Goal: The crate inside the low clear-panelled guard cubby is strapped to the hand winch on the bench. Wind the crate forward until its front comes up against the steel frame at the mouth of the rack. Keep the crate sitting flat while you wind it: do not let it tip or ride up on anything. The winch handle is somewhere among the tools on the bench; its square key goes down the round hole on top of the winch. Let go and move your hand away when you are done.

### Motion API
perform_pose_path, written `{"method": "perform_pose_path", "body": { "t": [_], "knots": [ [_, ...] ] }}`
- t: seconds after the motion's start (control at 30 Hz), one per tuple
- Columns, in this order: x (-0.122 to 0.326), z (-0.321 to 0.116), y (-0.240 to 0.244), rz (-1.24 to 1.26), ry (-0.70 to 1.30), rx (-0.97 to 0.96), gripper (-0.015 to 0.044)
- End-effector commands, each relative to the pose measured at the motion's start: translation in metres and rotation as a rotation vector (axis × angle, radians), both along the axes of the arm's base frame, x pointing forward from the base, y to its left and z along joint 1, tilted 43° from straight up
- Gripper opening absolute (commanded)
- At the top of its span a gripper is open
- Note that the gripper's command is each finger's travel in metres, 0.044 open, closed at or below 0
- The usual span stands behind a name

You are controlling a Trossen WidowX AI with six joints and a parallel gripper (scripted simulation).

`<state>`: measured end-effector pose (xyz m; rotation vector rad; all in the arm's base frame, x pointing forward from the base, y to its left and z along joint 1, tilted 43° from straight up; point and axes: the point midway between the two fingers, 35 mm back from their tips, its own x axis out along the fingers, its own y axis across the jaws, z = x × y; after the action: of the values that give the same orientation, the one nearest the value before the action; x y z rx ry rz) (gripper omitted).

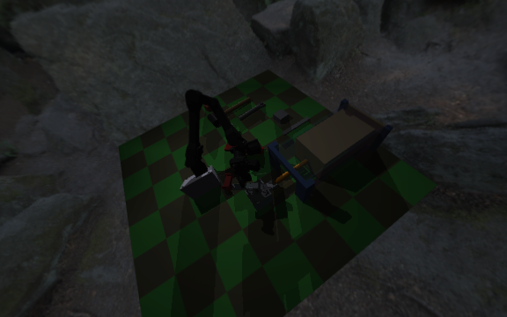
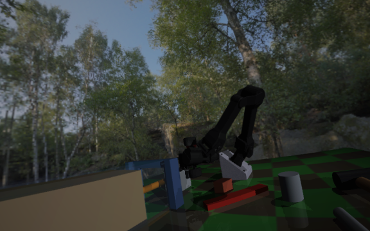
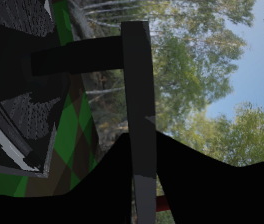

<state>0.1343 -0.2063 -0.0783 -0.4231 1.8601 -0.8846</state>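
My gripper (image 3: 139, 138) is shut on the dark winch handle (image 3: 139, 85), whose long bar stands between the black fingers. The handle's side shaft points at the winch (image 3: 32, 117) and its end overlaps the dark middle of the winch top; I cannot tell if it is in the hole. In the top view the arm's hand is just above the grey winch (image 1: 260, 198). The tan crate (image 1: 337, 134) (image 2: 66, 196) looks flat, behind the blue frame (image 1: 292, 169) (image 2: 173, 184). An orange strap (image 1: 286, 175) (image 2: 152, 186) runs between winch and crate; a gap shows between crate and frame.
In the exterior view a red block (image 2: 223, 185), a red bar (image 2: 236, 197), a grey cylinder (image 2: 291, 187) and a black-headed mallet (image 2: 355, 178) lie on the checkered bench. The arm's pale base (image 1: 202, 187) (image 2: 234, 167) is beside the winch. A grey block (image 1: 281, 116) is farther back.
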Motion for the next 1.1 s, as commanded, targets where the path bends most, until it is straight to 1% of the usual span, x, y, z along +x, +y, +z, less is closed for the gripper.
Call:
{"method": "perform_pose_path", "body": {
  "t": [0.0, 1.07],
  "knots": [
    [0.0006, 0.0001, 0.0007, -0.004, -0.001, -0.009, 0.0000],
    [0.0002, -0.0082, 0.0053, -0.001, -0.001, -0.001, 0.0000]
  ]
}}
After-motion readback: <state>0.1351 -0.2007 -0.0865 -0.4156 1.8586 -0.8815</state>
